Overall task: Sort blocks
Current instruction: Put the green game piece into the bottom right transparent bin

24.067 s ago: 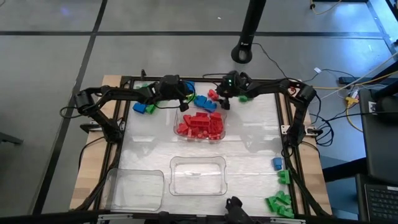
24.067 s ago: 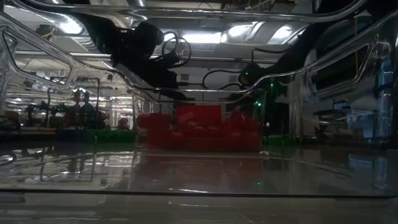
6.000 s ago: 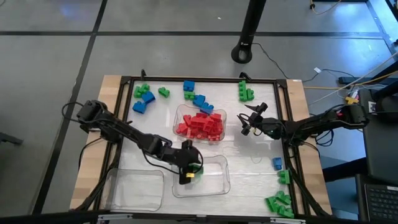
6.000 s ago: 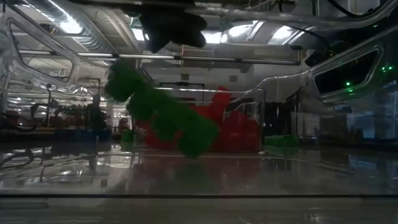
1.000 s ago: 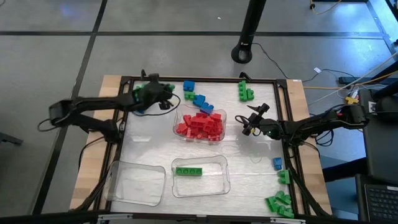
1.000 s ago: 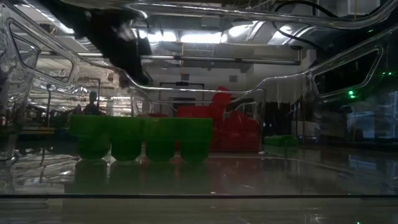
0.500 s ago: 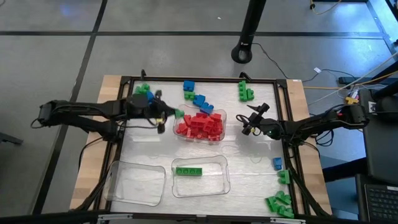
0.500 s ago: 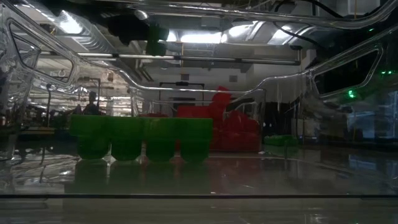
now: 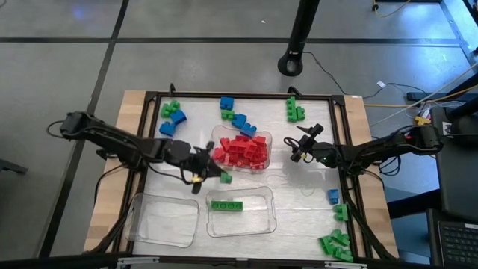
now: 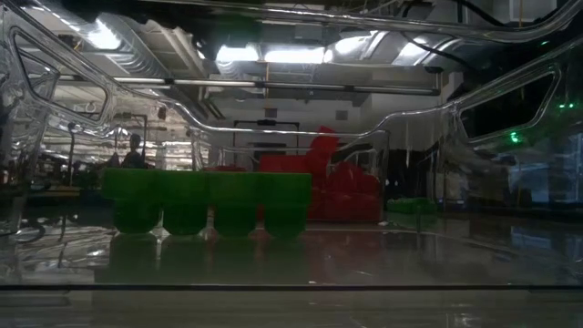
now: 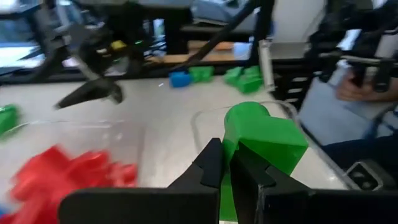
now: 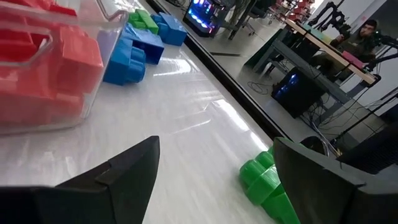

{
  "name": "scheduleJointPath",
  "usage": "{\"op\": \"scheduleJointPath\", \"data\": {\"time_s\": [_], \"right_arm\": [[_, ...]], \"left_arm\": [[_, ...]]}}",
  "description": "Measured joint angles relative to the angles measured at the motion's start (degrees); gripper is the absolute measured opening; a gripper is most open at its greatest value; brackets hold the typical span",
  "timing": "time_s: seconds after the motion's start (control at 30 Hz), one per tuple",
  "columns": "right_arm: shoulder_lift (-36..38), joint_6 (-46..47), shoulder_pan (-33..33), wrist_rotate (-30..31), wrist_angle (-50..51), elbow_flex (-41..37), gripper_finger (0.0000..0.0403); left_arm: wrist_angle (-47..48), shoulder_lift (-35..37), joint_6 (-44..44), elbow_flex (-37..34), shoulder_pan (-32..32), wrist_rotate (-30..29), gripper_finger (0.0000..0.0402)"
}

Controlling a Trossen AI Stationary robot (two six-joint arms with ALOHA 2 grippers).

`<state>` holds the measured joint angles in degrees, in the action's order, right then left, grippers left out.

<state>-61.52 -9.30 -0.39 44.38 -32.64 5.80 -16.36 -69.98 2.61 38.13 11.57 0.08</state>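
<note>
Since a second ago the left end effector [image 9: 216, 176] has swung from beside the red-filled tray's far-left corner to just beside its near-left corner, pinching a green block [image 11: 264, 140] tight. The right end effector [image 9: 299, 149] waits spread on that tray's other side. Sorting looks under halfway: reds are gathered, one long green piece [image 9: 226, 205] lies in the middle tray [image 9: 265, 220] near the red tray, and blue blocks [image 9: 237, 119] and green clusters [image 9: 335, 243] lie loose.
</note>
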Motion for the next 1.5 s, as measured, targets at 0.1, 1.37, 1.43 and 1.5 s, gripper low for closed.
{"op": "scheduleJointPath", "data": {"time_s": [0.1, 1.37, 1.43, 1.5], "right_arm": [[0.00, 0.00, 0.00, -0.46, -0.38, 0.00, 0.0312], [0.00, 1.14, 0.01, -5.44, -0.50, 0.00, 0.0312], [0.00, 1.13, 0.01, -5.47, -0.38, 0.00, 0.0312], [0.00, 1.12, 0.01, -5.51, -0.33, 0.00, 0.0312]], "left_arm": [[-3.98, -3.45, 0.46, 0.02, 1.26, 1.17, 0.0005], [0.37, -16.92, 7.45, 8.55, 0.78, 0.81, 0.0184], [6.14, -14.86, 7.45, 10.24, -0.92, 0.56, 0.0191], [11.17, -12.84, 6.78, 11.81, -2.88, 0.23, 0.0195]]}}
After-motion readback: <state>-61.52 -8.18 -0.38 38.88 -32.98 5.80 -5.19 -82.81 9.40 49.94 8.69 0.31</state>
